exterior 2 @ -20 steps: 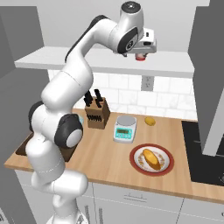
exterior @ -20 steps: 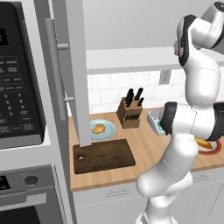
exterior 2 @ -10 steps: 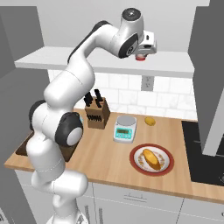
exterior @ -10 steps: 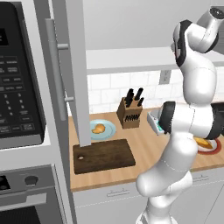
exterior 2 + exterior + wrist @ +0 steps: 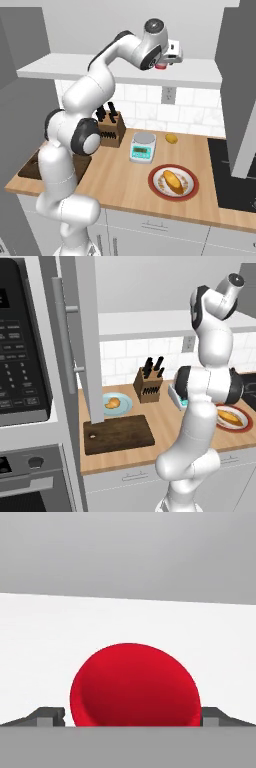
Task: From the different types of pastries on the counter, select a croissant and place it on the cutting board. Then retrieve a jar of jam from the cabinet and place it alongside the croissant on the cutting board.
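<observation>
Gripper [image 5: 161, 64] is raised at upper centre of the right base view, over the white cabinet shelf [image 5: 100, 70]. The hand view shows its fingertips [image 5: 47, 716] flanking the red lid of the jar of jam [image 5: 135, 684]; whether they press it I cannot tell. Croissant [image 5: 112, 403] lies on a blue plate [image 5: 124, 407] behind the bare cutting board [image 5: 118, 434]. Knife block [image 5: 148, 385], scale [image 5: 143, 146] and plated pastry [image 5: 173, 181] occupy the counter [image 5: 120, 180].

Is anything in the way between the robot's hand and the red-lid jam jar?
No, nothing visible. In the hand view the jar of jam sits right between the two fingertips, its red lid just below the gripper on the cabinet shelf.
</observation>
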You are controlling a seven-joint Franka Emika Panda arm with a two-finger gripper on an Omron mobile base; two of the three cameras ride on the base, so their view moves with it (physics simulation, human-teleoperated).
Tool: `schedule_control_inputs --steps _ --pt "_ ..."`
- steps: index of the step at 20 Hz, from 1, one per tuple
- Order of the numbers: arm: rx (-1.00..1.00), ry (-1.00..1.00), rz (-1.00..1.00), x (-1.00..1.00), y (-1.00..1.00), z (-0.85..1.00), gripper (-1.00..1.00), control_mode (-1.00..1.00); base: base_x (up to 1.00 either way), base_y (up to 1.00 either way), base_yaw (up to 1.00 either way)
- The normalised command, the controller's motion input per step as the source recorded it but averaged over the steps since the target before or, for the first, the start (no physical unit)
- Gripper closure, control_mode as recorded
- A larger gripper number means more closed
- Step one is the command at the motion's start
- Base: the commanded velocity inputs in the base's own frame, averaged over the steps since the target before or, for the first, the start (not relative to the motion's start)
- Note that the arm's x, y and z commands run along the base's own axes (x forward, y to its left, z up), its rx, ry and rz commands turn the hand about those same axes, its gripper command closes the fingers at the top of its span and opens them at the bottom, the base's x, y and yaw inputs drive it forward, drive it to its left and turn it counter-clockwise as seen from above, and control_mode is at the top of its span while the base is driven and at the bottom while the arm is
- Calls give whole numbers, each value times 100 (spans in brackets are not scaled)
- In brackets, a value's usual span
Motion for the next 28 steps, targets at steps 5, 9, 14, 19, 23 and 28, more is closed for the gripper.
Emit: schedule_control_inputs --steps 5,9,14,19,23,28 --pt "0 0 0 0 0 0 -100 -100 0 0 0" --pt "0 0 0 0 0 0 -100 -100 0 0 0" --pt "0 0 0 0 0 0 100 -100 0 0 0" --pt "0 0 0 0 0 0 100 -100 0 0 0" --pt "0 -17 -2 -77 0 0 100 -100 0 0 0" --pt "0 -29 -2 -100 0 3 100 -100 0 0 0"
